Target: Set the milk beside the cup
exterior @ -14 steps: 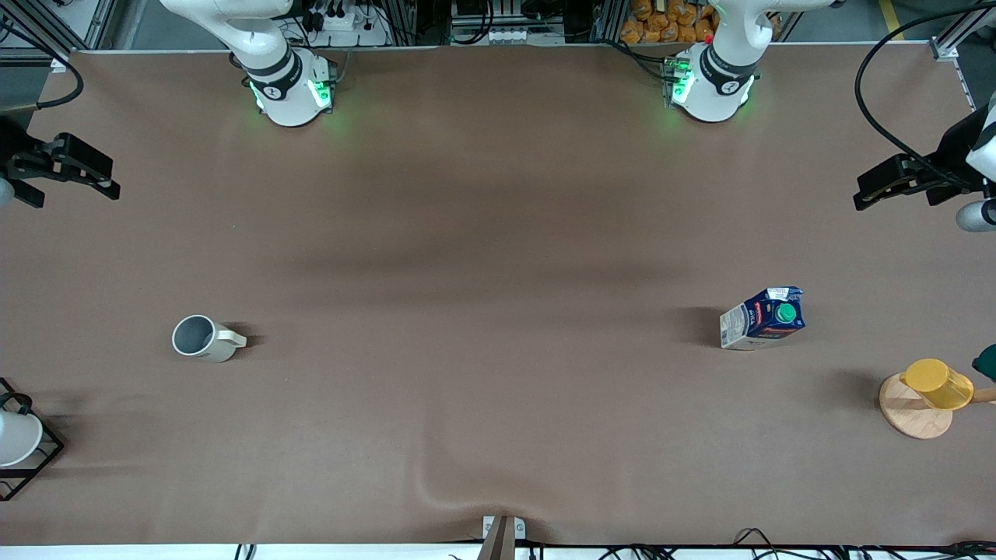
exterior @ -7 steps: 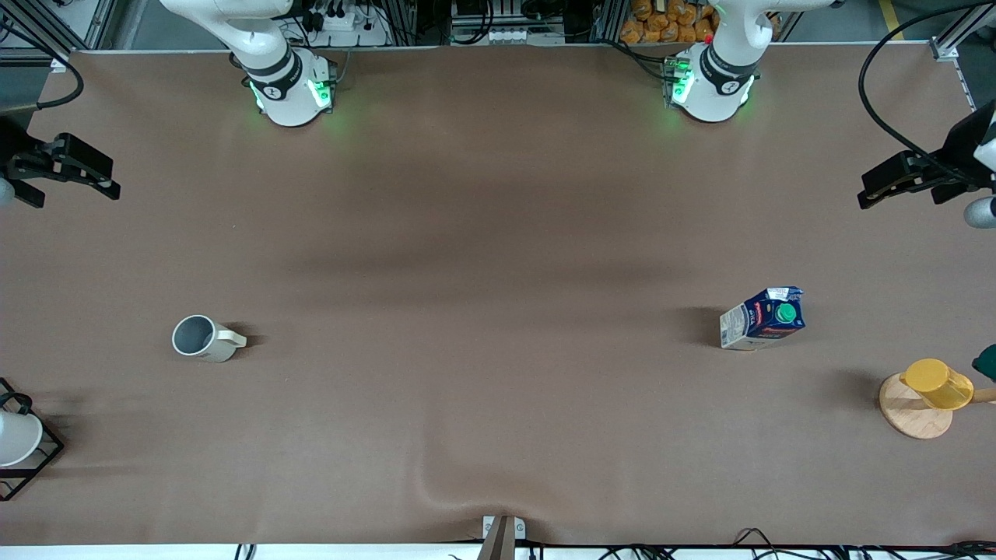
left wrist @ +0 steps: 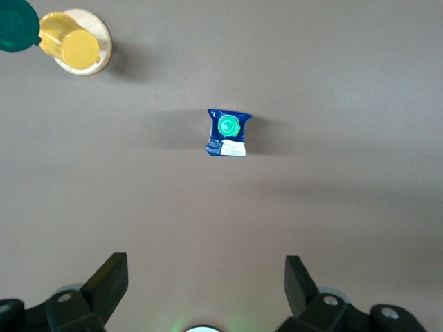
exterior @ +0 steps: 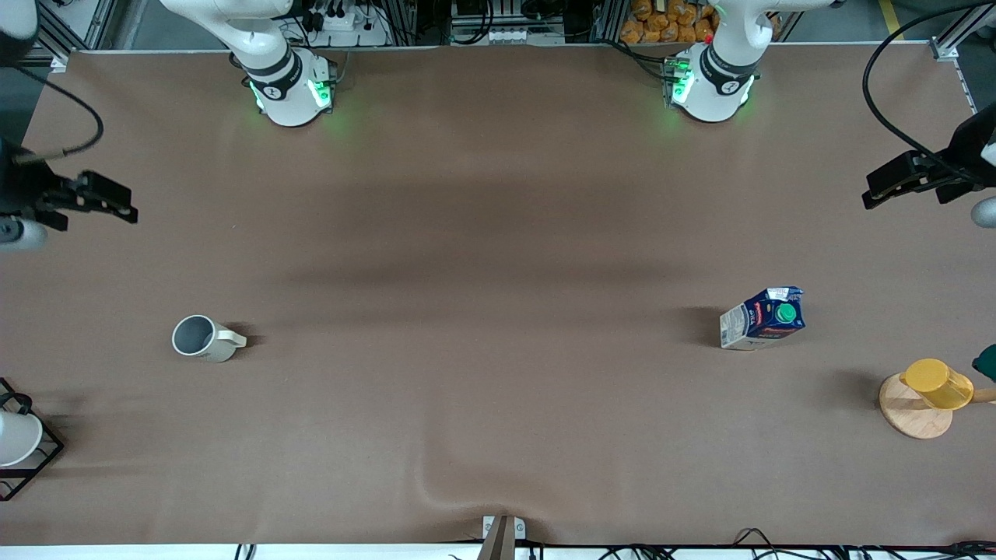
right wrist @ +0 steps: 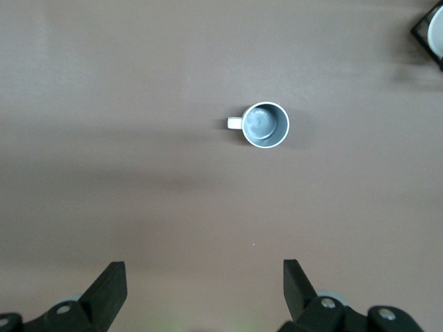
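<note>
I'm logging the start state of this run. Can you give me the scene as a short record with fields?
milk: upright on the table, toward the left arm's end
cup: upright, toward the right arm's end, apart from the milk
left gripper: open, empty, over the table's edge
right gripper: open, empty, over the table's other end
yellow cup: on a wooden base, nearer the front camera than the milk
task status: milk not yet moved

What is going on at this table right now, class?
Nothing is being handled yet. The milk carton stands upright toward the left arm's end of the table, and the mug sits toward the right arm's end, well apart from it. The left gripper and the right gripper both hang open and empty over the table's ends.
</note>
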Controlling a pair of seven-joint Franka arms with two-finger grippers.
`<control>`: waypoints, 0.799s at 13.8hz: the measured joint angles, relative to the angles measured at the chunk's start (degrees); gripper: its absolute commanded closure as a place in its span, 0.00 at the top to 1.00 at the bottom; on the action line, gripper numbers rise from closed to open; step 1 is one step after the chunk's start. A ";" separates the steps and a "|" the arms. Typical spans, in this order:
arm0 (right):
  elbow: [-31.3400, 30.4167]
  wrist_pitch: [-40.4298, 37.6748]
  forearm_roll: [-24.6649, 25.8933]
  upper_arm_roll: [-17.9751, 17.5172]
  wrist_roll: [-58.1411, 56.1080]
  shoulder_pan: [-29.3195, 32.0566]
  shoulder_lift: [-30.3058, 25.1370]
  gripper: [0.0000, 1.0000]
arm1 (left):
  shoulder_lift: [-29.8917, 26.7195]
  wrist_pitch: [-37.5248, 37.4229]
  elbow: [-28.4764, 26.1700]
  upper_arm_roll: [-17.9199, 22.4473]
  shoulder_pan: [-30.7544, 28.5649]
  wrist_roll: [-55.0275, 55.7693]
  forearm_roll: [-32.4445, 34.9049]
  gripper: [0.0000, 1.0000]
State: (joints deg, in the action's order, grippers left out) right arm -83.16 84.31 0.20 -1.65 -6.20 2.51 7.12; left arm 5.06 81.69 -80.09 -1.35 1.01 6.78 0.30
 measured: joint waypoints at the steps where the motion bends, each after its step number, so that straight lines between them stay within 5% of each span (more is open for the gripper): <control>1: -0.02 1.24 0.00 0.02 -0.86 0.72 1.46 1.00 | 1.07 1.14 -0.59 0.03 -0.20 0.00 0.02 1.00; 6: -0.54 9.37 0.02 0.27 -6.15 4.80 8.96 1.00 | 8.34 19.08 -9.43 0.02 -1.14 0.00 0.03 1.00; 11: -0.66 16.31 0.02 0.30 -10.03 7.94 17.60 1.00 | 12.79 23.25 -13.40 -0.37 -0.80 -0.02 0.03 1.00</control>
State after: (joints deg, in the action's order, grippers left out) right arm -83.81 100.62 0.22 -1.35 -16.23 10.45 24.72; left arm 17.85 104.94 -93.49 -1.73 0.22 6.76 0.33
